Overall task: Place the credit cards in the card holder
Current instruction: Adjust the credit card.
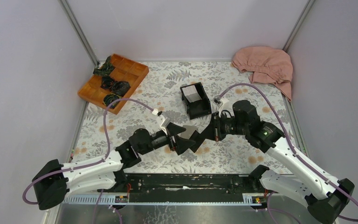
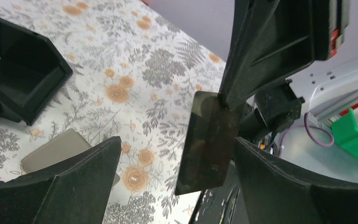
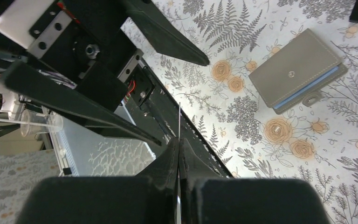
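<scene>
Black plastic box (image 1: 196, 101) holds white cards (image 1: 193, 94); right claw (image 3: 179, 140) clenches one thin card (image 2: 209, 140) (edge-on in its wrist view), left claw (image 2: 177, 142) released.

Left pincer (image 2: 178, 140) straddles credit card (image 2: 209, 140) in right pincer (image 3: 179, 142), crowding air above card holder (image 3: 296, 70); black box (image 1: 196, 100) near behind; counter (image 1: 163, 88) open alongside.

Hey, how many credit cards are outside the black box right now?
1. One card is pinched in the right end effector, inside the open left end effector. The rest sit as a stack in the black box; more could be hidden under the arms.
</scene>
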`<state>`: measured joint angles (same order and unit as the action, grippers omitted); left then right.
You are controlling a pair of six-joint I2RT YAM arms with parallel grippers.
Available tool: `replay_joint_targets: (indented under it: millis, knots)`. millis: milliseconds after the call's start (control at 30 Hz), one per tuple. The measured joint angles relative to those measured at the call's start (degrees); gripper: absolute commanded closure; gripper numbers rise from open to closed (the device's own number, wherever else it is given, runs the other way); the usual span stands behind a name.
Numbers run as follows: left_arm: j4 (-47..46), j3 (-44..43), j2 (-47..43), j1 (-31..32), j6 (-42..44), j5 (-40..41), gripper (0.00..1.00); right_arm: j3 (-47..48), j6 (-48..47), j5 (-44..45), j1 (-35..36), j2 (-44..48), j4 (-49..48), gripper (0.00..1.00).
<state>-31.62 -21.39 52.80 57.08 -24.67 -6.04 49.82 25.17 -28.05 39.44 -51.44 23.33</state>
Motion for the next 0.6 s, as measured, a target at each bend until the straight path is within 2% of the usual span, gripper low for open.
replay_joint_targets:
  millis: [333,600]
  knots:
    - [0.5,-0.1,5.3,-7.7,-3.1,-15.8,0.28,-1.1,0.1,-3.5,0.0,-2.3,-2.2,1.00]
    - [-5.2,-0.1,9.0,-14.2,-8.2,-27.8,0.47,-1.9,-0.2,-4.6,0.0,-5.0,-4.3,1.00]
